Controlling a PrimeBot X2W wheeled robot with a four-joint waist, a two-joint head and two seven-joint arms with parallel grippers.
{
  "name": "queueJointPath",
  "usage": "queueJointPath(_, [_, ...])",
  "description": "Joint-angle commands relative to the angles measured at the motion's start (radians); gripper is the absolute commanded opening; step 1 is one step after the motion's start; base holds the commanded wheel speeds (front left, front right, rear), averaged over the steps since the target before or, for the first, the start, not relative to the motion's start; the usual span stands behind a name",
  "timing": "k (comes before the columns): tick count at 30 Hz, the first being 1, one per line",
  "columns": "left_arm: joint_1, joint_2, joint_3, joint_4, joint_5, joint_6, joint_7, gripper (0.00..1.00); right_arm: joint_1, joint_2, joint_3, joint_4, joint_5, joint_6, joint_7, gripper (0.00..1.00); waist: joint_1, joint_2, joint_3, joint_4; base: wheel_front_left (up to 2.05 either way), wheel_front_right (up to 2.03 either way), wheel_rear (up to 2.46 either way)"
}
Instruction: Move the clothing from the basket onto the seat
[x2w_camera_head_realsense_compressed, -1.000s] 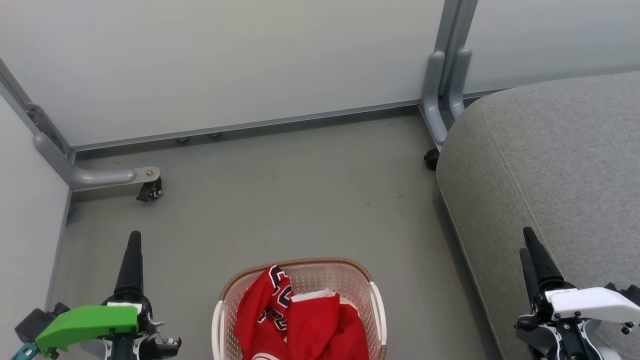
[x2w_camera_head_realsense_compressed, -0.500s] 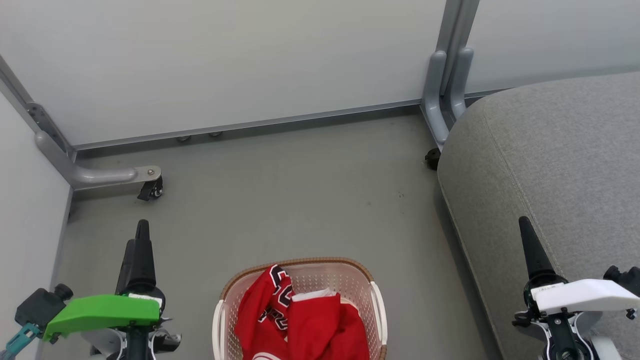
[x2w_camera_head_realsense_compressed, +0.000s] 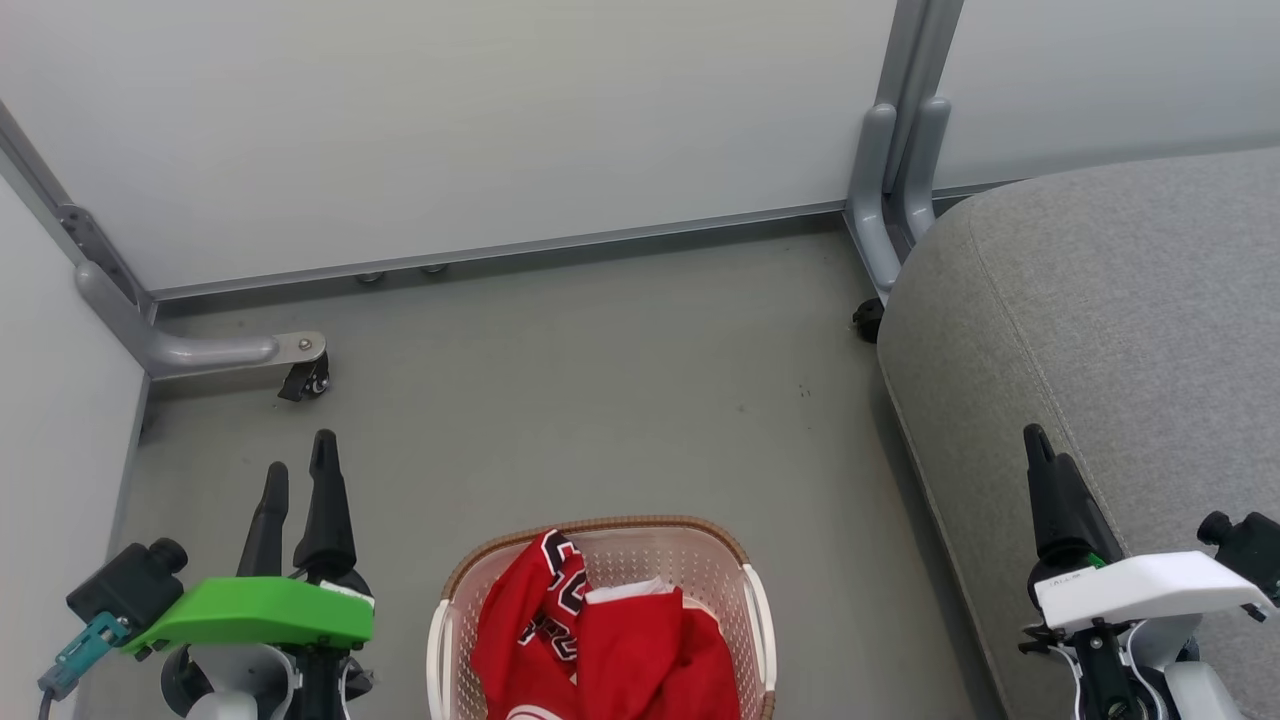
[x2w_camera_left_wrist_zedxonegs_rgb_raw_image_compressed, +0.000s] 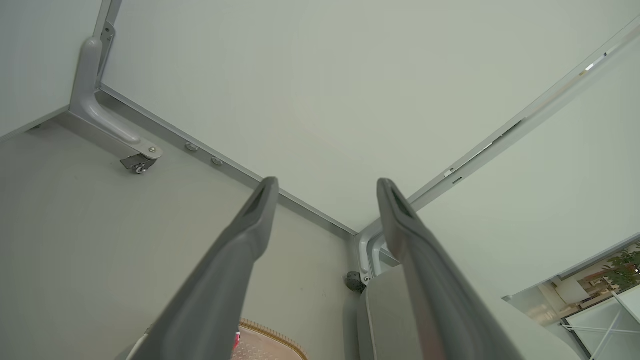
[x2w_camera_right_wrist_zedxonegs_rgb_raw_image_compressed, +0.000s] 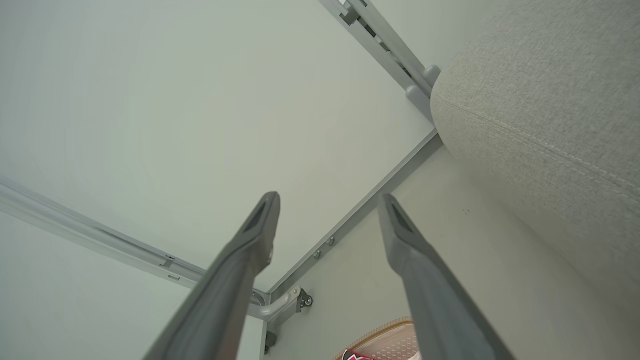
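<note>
The red clothing (x2w_camera_head_realsense_compressed: 600, 640) lies crumpled in the cream basket (x2w_camera_head_realsense_compressed: 595, 522) on the floor at the bottom middle of the head view. The large grey seat (x2w_camera_head_realsense_compressed: 1130, 320) fills the right side. My left gripper (x2w_camera_head_realsense_compressed: 298, 462) hangs open and empty above the floor, left of the basket. My right gripper (x2w_camera_head_realsense_compressed: 1035, 440) is over the seat's front edge, seen edge-on. The left wrist view shows the left gripper (x2w_camera_left_wrist_zedxonegs_rgb_raw_image_compressed: 326, 182) with fingers wide apart, the basket rim (x2w_camera_left_wrist_zedxonegs_rgb_raw_image_compressed: 270, 335) below. In the right wrist view the right gripper (x2w_camera_right_wrist_zedxonegs_rgb_raw_image_compressed: 328, 197) is open, with the seat (x2w_camera_right_wrist_zedxonegs_rgb_raw_image_compressed: 545, 100) and basket (x2w_camera_right_wrist_zedxonegs_rgb_raw_image_compressed: 395, 332).
Pale partition walls (x2w_camera_head_realsense_compressed: 450, 120) close off the back and left. Their grey feet with castors (x2w_camera_head_realsense_compressed: 300, 375) stand on the floor at the left, and another foot (x2w_camera_head_realsense_compressed: 880, 200) stands beside the seat's far corner. Bare grey floor (x2w_camera_head_realsense_compressed: 600, 380) lies beyond the basket.
The left gripper has turned so both fingers show apart, and it has shifted a little right and forward. The right gripper has edged forward and left. Basket and clothing are unmoved.
</note>
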Motion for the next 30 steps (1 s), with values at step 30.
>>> queueJointPath(30, [-0.029, 0.017, -0.054, 0.016, 0.407, 0.028, -0.090, 1.00, 0.005, -0.011, 0.042, -0.012, -0.418, 0.000, -0.092, 1.00, 0.0000, 0.0059, 0.002, 0.009, 0.00, 0.00, 0.00])
